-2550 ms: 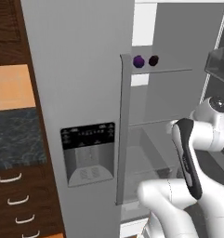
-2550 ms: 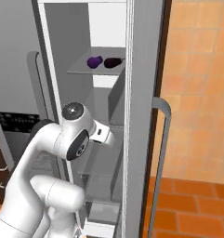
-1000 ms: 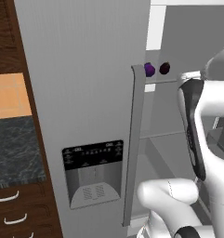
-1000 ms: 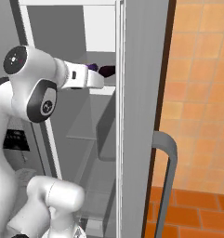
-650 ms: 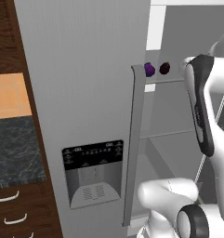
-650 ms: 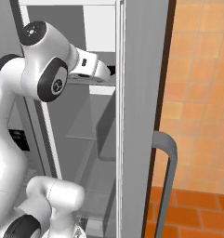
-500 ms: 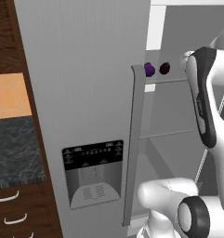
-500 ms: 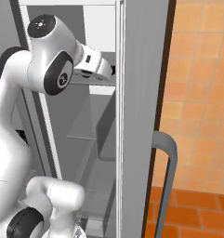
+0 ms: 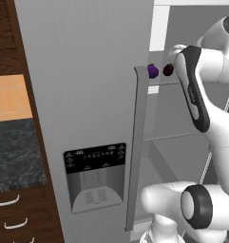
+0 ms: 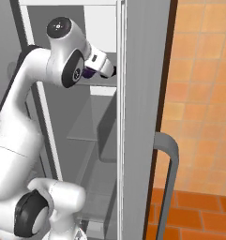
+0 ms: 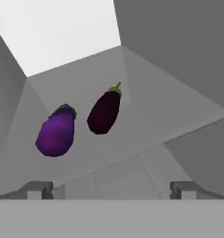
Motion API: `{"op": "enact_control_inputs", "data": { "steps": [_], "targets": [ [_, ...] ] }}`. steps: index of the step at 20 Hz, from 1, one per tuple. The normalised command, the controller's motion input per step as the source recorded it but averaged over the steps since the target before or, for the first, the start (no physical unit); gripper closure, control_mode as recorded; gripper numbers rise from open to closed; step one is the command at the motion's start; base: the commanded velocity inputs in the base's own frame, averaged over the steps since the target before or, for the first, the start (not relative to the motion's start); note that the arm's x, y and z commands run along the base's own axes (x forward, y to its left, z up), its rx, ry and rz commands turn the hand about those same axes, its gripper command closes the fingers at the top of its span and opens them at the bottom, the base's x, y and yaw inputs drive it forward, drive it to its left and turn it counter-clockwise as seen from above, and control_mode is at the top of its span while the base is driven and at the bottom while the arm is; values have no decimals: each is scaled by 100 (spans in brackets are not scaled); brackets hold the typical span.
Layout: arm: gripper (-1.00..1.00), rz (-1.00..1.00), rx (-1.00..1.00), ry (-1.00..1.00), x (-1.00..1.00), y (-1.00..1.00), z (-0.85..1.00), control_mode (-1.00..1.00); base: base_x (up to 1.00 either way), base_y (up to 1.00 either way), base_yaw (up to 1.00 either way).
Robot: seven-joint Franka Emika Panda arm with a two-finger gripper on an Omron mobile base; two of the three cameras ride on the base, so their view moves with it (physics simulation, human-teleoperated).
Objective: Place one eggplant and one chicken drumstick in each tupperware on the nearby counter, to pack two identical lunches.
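1. The gripper (image 11: 111, 188), jaws wide apart and empty, faces two eggplants on the fridge shelf (image 11: 178, 109).
2. Best pick one: the darker eggplant (image 11: 104, 111) lies nearest centre.
3. Avoid nudging the brighter eggplant (image 11: 56, 131) just beside it.

eggplants: 2, both ahead of the hand (image 11: 111, 188) on one fridge shelf (image 11: 146, 116); the brighter purple one (image 11: 56, 132) to its left, the darker one (image 11: 104, 111) nearer the middle
shelves: at least 3 in the open fridge
fridge door handles: 2
drawer handles: 3, below the desk (image 9: 14, 156)
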Motion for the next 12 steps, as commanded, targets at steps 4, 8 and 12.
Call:
{"op": "enact_control_inputs", "data": {
  "steps": [4, 8, 12],
  "targets": [
    [-100, 0, 2, 12, 99, 0, -6, -100, 0, 0, 0],
    [-100, 0, 0, 12, 91, -4, -26, -100, 0, 0, 0],
    [-100, 0, 0, 0, 75, -5, -43, -100, 0, 0, 0]
  ]
}}
